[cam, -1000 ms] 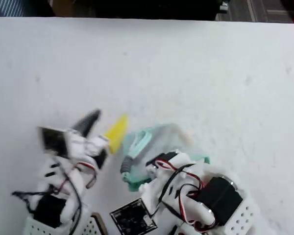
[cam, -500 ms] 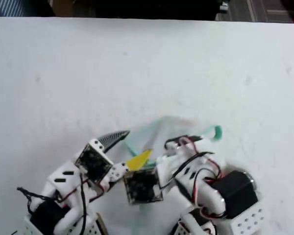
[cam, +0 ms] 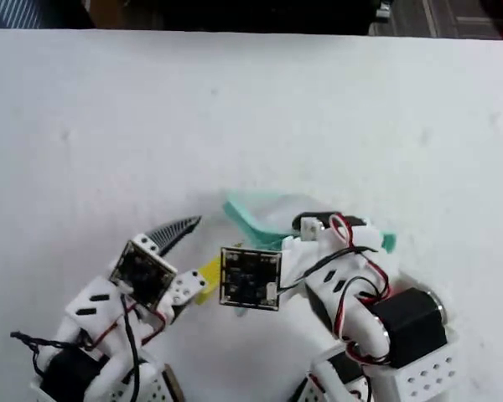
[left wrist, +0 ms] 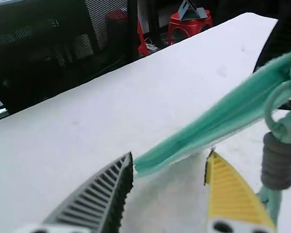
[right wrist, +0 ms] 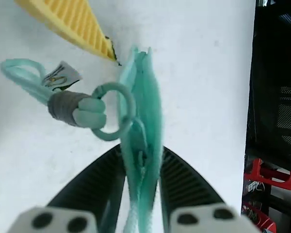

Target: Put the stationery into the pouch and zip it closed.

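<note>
While the right hand (right wrist: pixel 141 150) is pinching the teal pouch (right wrist: pixel 144 92) between its two black ribbed fingers (right wrist: pixel 186 182), the pouch is standing on edge over the white table (right wrist: pixel 203 73), its zip side turned toward the wrist camera. That hand is holding narrow, its fingers pressing the fabric from both sides. A ring pull (right wrist: pixel 115 112) is hanging from the zip slider, and a grey bead (right wrist: pixel 63 104), a teal cord loop (right wrist: pixel 19 75) and a small tag (right wrist: pixel 62 75) are trailing off the ring to one side. Whether the zip is fully drawn cannot be told.

The left hand (left wrist: pixel 169 158) is standing wide, its black finger (left wrist: pixel 99 199) and its yellow finger (left wrist: pixel 233 194) well apart. One end of the pouch is reaching in between their tips, just beside the black tip; whether it is touching that finger cannot be told. The grey bead is hanging just beside the yellow finger.

From above, the left arm (cam: pixel 101 327) and the right arm (cam: pixel 377 318) are sitting side by side at the near edge of the table. The pouch is showing just ahead of the right arm, partly covered by it, with the left hand's fingers pointing toward it from the side. Beyond the table, a red stool (left wrist: pixel 189 22) is standing on the floor.
</note>
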